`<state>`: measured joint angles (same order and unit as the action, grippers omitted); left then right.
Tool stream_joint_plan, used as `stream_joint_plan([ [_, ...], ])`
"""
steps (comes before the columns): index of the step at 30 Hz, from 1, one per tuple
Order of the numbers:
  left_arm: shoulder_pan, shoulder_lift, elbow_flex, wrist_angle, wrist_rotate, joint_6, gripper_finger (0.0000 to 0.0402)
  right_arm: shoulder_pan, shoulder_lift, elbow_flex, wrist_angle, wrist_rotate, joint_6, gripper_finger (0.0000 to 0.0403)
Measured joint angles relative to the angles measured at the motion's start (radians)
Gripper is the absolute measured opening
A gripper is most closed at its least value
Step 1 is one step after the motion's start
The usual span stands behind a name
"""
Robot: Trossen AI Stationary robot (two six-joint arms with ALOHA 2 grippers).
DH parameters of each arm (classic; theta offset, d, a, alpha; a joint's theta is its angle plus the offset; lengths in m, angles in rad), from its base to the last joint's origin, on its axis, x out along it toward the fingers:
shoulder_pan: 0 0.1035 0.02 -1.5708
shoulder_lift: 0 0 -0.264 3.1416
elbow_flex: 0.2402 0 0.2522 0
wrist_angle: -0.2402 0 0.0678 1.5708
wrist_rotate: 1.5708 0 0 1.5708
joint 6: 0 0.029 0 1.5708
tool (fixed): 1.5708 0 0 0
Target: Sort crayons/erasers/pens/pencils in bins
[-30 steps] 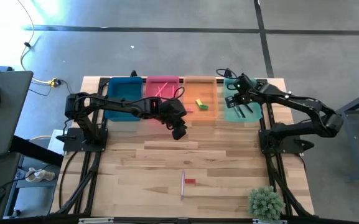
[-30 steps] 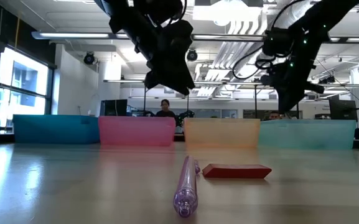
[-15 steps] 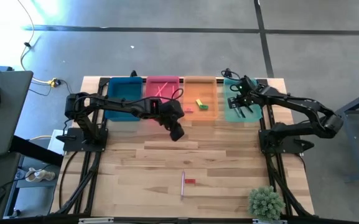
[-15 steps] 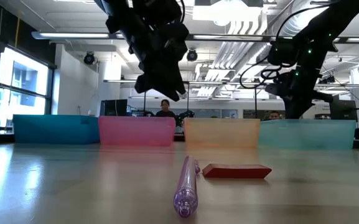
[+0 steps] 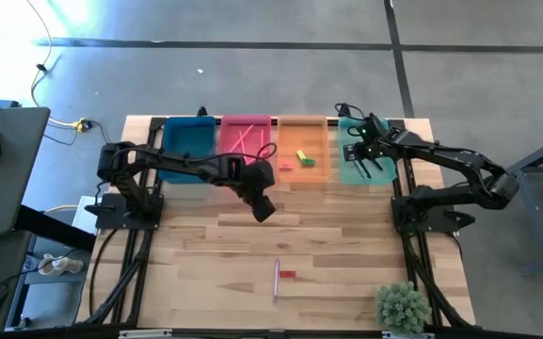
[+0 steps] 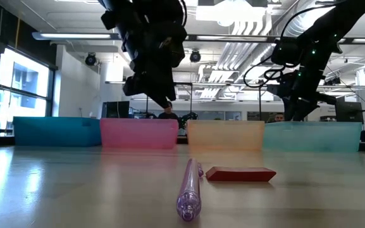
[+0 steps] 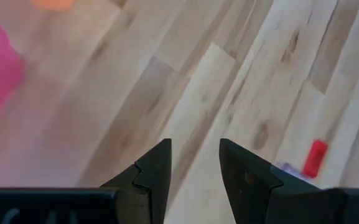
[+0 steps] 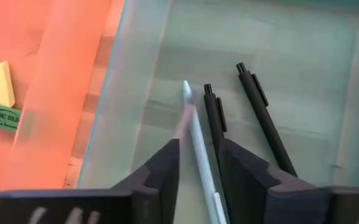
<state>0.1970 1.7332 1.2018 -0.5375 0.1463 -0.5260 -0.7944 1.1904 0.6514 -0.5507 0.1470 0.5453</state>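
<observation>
**Right arm: pen drop into mint-green bin**

Right gripper [image 8: 196,163] hung over mint-green bin [image 5: 351,173], upper right of high view, jaws parted; pale pen [image 8: 198,140] lay between them beside two black pens [image 8: 241,118]. Rec.: lift straight up, w/o dragging the pen.

Left gripper [image 7: 195,163], spread and empty, hovered mid-table. Pencil [image 5: 276,279] and red eraser [image 5: 288,275] waited lower centre.
</observation>
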Motion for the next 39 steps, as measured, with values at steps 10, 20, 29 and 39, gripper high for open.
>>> stream_joint_plan([
  [10, -0.084, 0.000, 0.000, 0.002, -0.005, -0.318, 0.0122, 0.000, -0.002, 0.027, 0.012, -0.009, -0.094, 0.0133],
  [20, -0.253, 0.001, 0.000, 0.012, -0.169, -0.693, 0.0122, 0.003, -0.030, 0.247, -0.071, -0.008, -0.347, 0.0129],
  [29, -0.386, 0.006, 0.000, 0.038, -0.339, -0.975, 0.0122, 0.003, -0.030, 0.309, -0.083, -0.011, -0.397, 0.0129],
  [39, -0.432, 0.006, 0.000, 0.325, -0.429, -1.044, 0.0122, 0.003, -0.030, 0.309, -0.128, -0.046, -0.477, 0.0129],
])
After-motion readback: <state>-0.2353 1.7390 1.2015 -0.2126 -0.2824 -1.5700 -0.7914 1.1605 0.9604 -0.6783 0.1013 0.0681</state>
